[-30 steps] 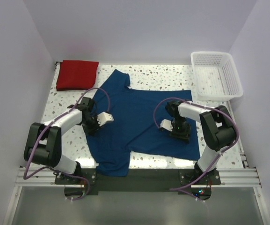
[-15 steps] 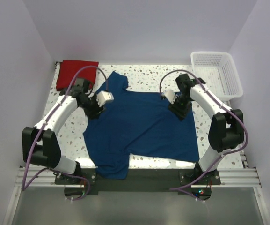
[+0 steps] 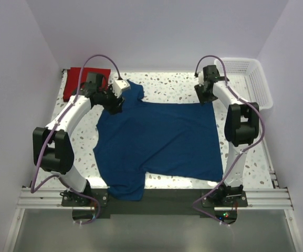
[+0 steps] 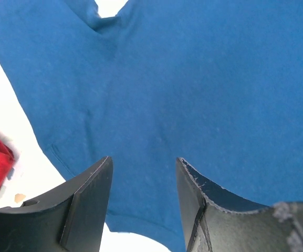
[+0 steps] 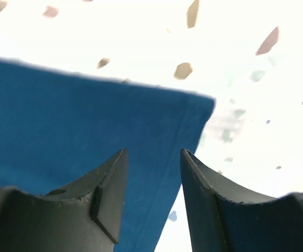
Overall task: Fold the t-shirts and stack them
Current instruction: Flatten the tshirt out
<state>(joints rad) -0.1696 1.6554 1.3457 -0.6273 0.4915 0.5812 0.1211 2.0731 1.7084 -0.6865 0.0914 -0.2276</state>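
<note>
Left gripper point(image 4: 143, 167) is hanging with jaws spread, nothing pinched, over the navy shirt point(image 3: 156, 137) by its far sleeve. Right gripper point(image 5: 151, 157) is likewise gaping and empty, straddling the shirt's far hem corner. Neither set of tips is touching cloth.

Navy shirt is lying flat across the middle of the worktop point(image 3: 177, 84), with its neck toward the left edge and its hem toward the right edge. Red shirt point(image 3: 76, 80) is sitting folded in the far-left corner. Basket point(image 3: 257, 89) is sitting at the far-right corner.

Handling, my read: the shirt is light, limp cotton with no stiffness, so it's going to drape and drag on the surface, and the two layers may separate. Best bites are the stitched hem corner on the right and the shoulder seam on the left, catching both layers and lifting evenly.
</note>
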